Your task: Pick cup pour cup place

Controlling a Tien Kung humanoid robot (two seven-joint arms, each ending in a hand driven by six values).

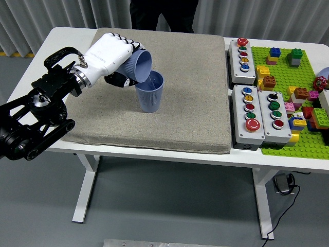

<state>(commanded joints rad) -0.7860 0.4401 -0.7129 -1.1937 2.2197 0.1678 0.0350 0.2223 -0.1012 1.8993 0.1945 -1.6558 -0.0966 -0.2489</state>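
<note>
From the head view, my left hand (109, 56) reaches in from the left over the grey mat (185, 103), white shell uppermost, fingers (123, 39) wrapped and clamped around a blue ribbed cup (139, 66). I hold that cup tipped on its side, mouth facing right and down, its lower lip right at the rim of a second blue ribbed cup (149, 91) that stands upright on the mat, left of the mat's middle. Whether the two rims actually touch I cannot tell. My palm hides most of the tilted cup's body and its base, and my thumb shows only as a dark shape beneath the cup. I cannot see anything falling between the cups, and the inside of the standing cup is a dark blue shadow with contents I cannot make out.

My black forearm (36, 116) runs off the left edge. My right arm does not show.

On the white table (67, 36), right of the mat, sit three grey button boxes (249, 114) with coloured buttons, then a green brick baseplate (295, 103) strewn with coloured bricks, cut off by the right edge. A person (162, 14) in dark clothing stands at the far side, cropped by the top edge, hands unseen.
</note>
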